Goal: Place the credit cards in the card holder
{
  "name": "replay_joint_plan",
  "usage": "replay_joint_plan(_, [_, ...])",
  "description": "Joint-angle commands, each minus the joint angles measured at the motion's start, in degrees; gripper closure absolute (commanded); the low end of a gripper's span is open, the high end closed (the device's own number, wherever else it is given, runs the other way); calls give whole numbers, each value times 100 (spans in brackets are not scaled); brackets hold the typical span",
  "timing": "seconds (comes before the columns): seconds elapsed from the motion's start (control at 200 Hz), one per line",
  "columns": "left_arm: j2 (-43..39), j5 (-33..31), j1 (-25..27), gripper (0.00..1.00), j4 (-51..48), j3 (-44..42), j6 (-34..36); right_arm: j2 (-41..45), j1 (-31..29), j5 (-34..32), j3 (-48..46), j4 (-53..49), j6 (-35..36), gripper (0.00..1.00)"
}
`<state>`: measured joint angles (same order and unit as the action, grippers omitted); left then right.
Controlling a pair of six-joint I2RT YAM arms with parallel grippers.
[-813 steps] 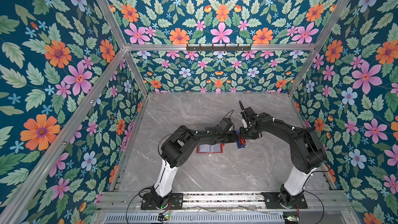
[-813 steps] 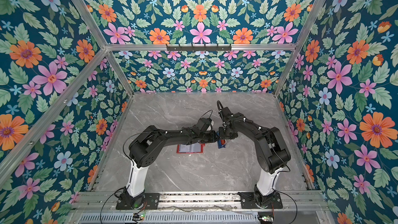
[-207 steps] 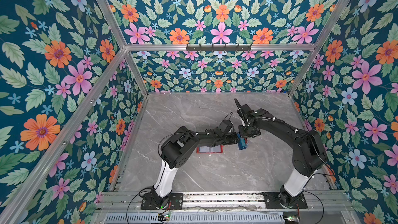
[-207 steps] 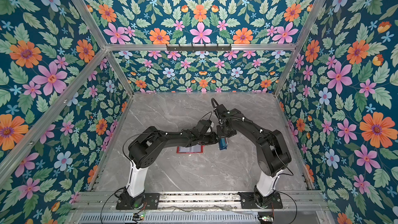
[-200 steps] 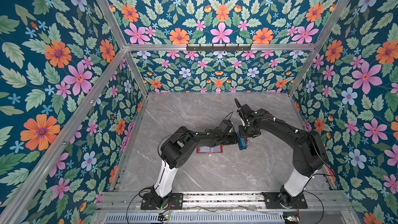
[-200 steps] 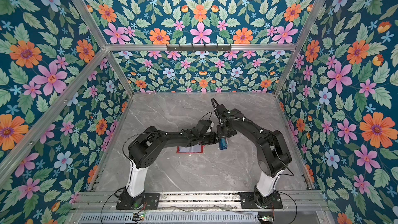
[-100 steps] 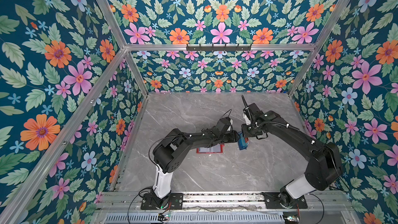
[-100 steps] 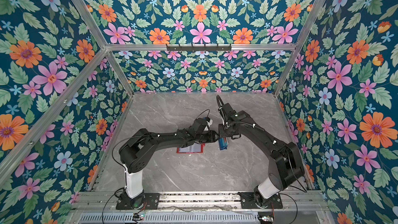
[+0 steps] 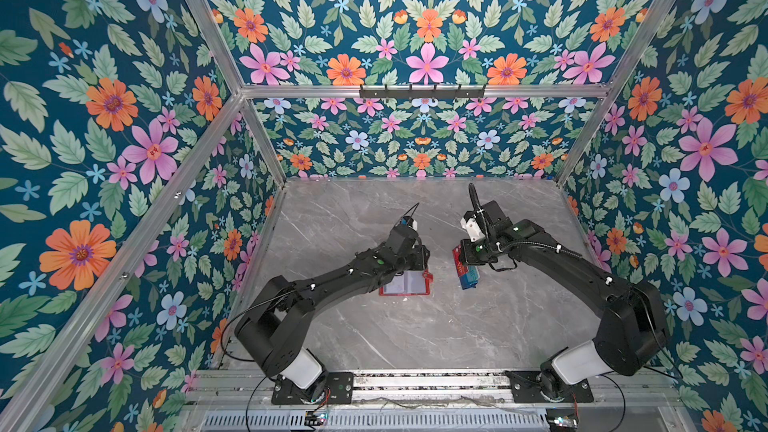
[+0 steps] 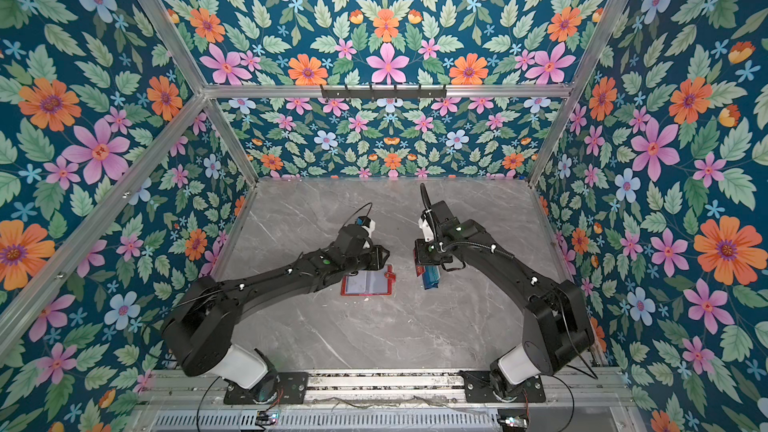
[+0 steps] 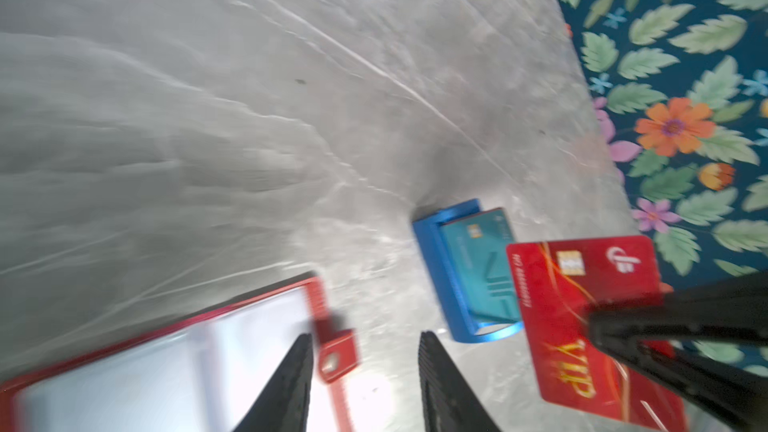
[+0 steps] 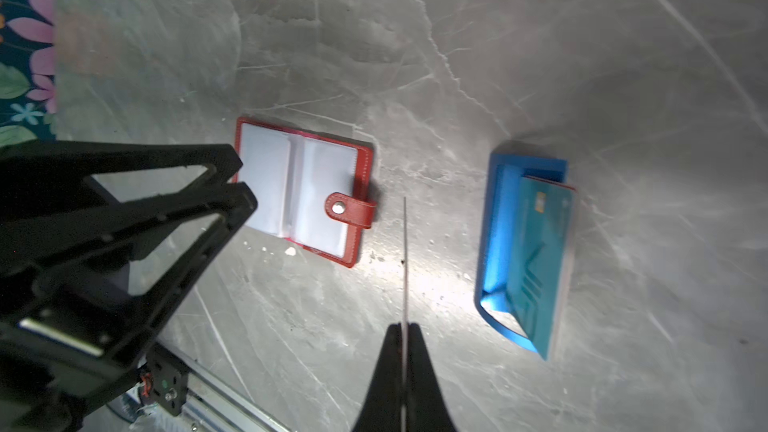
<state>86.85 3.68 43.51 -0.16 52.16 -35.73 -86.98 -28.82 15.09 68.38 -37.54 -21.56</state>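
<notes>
The card holder (image 9: 405, 283) (image 10: 368, 282) lies open on the marble floor, pale sleeves up (image 12: 303, 191). My left gripper (image 9: 422, 259) (image 10: 384, 255) (image 11: 365, 338) hovers open over its right edge, and the snap tab (image 11: 336, 353) shows between the fingers, ungripped. My right gripper (image 12: 404, 328) (image 9: 461, 259) is shut on a red credit card (image 11: 582, 326), held on edge (image 12: 404, 263) between the card holder and a blue tray. A teal credit card (image 12: 540, 251) (image 11: 478, 272) leans in that tray.
The small blue tray (image 9: 468, 278) (image 10: 431, 276) (image 12: 498, 201) sits right of the card holder, below the right gripper. Flowered walls with aluminium posts close in the floor on three sides. A metal rail (image 9: 415, 380) carrying both arm bases runs along the front.
The left gripper's jaws have opened wider over the card holder's right edge. Both arms have shifted their elbows outward, while the right gripper keeps the red card by the tray.
</notes>
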Motion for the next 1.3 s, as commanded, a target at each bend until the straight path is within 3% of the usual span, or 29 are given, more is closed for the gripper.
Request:
replay_joint_plan(0.0, [-457,-206,-239,56,-281,-345,141,-92,-63,578,-55,456,-181,100])
replay_joint_plan(0.31, [-1538,428,-1341,61,-282,-1546,72,-723,-441,1066,16,1102,-487,100])
replay_joint_plan(0.445, [-1469,830,-1583,73,-119,-1764,5,-1127,-541,1311,59,1397,-637,100])
replay_joint_plan(0.605, [-1122,1225,-1617,88,152,-1832,-129,-1493,-649,1573,126,1592,-732,100])
replay_joint_plan(0.765, [-965,966,-1617,95,332,-2012,-446,-1767,-695,1762,100,1786,-820,100])
replay_joint_plan(1.295, [-300,912,-1617,99,485,-1994,-659,-2238,-695,2105,157,2209,-1006,100])
